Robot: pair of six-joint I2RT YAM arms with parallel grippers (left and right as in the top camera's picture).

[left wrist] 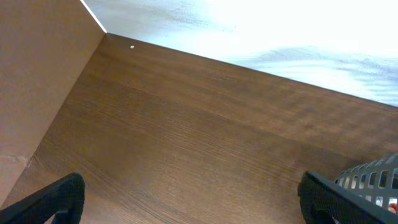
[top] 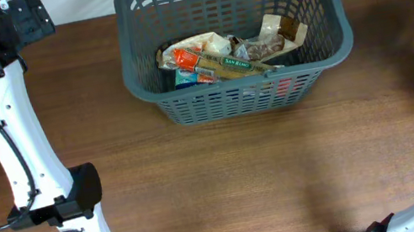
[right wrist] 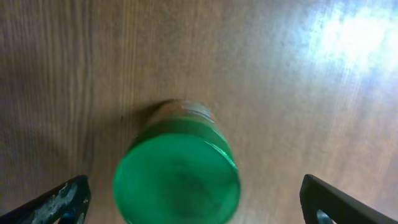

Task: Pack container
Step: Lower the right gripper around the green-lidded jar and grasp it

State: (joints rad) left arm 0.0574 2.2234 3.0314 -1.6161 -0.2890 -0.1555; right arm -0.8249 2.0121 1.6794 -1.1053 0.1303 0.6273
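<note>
Green plastic caps a jar (right wrist: 177, 171) standing upright on the table (top: 285, 170) near its right edge, well apart from the basket (top: 230, 99). The basket sits at the far middle of the table, with several packets (top: 222, 55) already lying on its bottom. The right gripper (right wrist: 200, 200) hangs directly over the jar, jaws spread wide, one finger on either side of the lid and neither touching it. The left gripper (left wrist: 193, 199) is also spread and holds nothing; it hovers over bare wood near the basket's left side.

The step in hand looks like picking up the jar. To do it well, the right arm should drop straight down until the fingers pass the lid and bracket the body below it. It should then close squarely across the middle, so the round jar neither slips sideways nor tips. The jar should be raised above the basket's rim before crossing over, and set down upright where the bottom looks bare, not on the loose packets
</note>
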